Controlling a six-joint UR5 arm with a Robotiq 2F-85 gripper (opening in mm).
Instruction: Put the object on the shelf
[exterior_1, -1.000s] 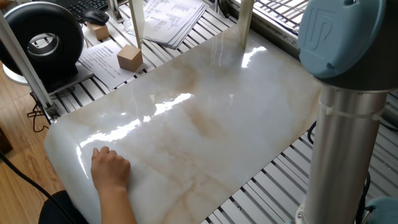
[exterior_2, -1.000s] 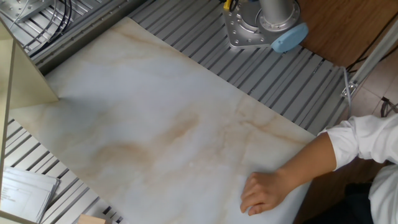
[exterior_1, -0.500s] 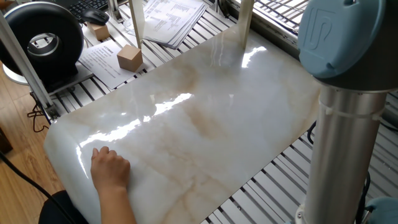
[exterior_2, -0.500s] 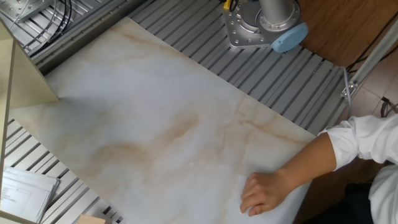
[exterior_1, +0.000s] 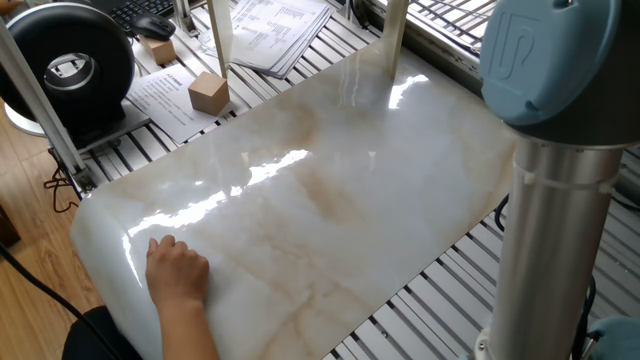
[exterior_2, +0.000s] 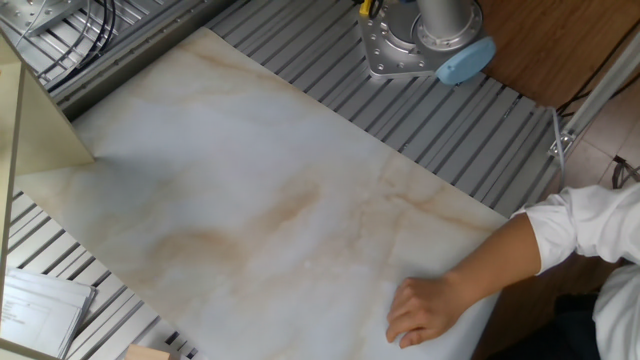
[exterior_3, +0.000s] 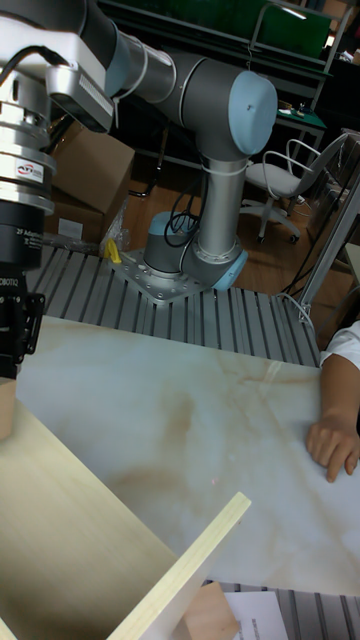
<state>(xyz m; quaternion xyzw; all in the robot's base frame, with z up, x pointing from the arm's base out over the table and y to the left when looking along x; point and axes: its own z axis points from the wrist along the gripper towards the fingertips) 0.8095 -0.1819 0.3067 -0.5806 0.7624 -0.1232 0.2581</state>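
In the tall fixed view my gripper (exterior_3: 10, 350) hangs at the far left edge, its black body cut off by the frame. Directly under it shows a sliver of a light-brown thing (exterior_3: 5, 410), likely the object, just above the pale wooden shelf (exterior_3: 80, 530). My fingers are out of frame, so I cannot tell whether they hold the sliver. Neither of the two fixed views shows the gripper or the object; they show mainly the marble tabletop, with parts of the shelf and of my arm.
A person's hand (exterior_1: 178, 272) (exterior_2: 425, 310) (exterior_3: 332, 440) rests loosely curled on the marble tabletop (exterior_1: 330, 190). A larger tan block (exterior_1: 208, 92) and a small tan block (exterior_1: 157, 50) sit beyond the marble, by papers (exterior_1: 270, 25). My arm's column (exterior_1: 555, 200) stands at right.
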